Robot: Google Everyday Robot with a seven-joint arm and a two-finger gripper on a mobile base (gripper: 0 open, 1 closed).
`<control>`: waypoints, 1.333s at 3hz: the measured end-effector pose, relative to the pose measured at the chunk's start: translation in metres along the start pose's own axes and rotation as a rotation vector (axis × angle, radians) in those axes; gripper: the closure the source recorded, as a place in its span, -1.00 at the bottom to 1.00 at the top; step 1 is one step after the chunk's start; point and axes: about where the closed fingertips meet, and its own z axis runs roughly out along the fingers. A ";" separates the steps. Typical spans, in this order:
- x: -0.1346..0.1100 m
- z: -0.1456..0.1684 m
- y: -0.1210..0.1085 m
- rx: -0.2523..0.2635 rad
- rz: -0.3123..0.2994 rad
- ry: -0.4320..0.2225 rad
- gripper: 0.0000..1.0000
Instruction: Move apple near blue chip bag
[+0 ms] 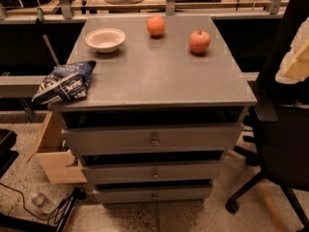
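Apple point(199, 41) location?
— Seen at the right rear of the worktop point(159, 76), right of the orange point(155, 25). The bag point(64, 82) is laid at the left front edge, overhanging it; the two are well apart.
— Hand point(295, 62)?
— Seen at the right frame edge, off the worktop, beside the chair point(285, 144). Open or closed cannot be told.

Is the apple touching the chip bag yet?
No, the apple sits far right of the chip bag; the pincer hangs right of the table.

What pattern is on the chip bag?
The blue chip bag is dark blue with white speckles and lettering, camera view; gripper at right edge.
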 end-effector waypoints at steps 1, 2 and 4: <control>0.000 0.000 0.000 0.000 0.000 0.000 -0.60; 0.000 0.000 0.000 0.000 0.000 0.000 -0.60; 0.002 0.032 -0.041 0.053 0.174 -0.039 -1.00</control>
